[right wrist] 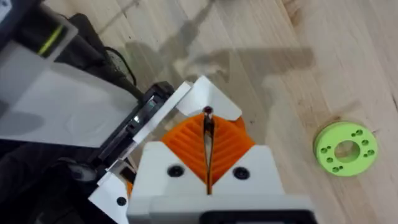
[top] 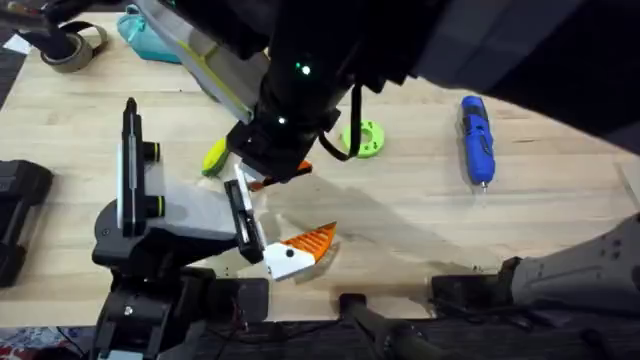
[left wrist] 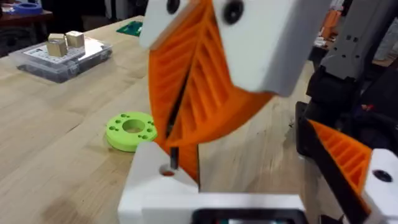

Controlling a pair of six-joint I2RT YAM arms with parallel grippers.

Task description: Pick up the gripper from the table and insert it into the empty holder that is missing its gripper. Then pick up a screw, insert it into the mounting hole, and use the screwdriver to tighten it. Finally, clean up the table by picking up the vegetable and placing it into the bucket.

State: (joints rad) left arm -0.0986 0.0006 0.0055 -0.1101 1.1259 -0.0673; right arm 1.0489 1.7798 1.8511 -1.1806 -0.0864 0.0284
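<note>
Your right tool (right wrist: 208,146) hovers over the holder (right wrist: 134,121), orange pads pinched shut on a thin dark pin I can't identify. Your left tool (left wrist: 183,112) is open. The screwdriver (top: 476,138) lies on the surface (top: 420,215).

Overhead looks down on table (top: 420,230); both wrist views close, sharing green disc (left wrist: 130,129).

Right gripper (right wrist: 208,155): orange pads pressed together, closed on a thin dark pin. Left gripper (left wrist: 177,134): pads apart, nothing visible between them. One arm rises dark beneath the overhead camera.
</note>
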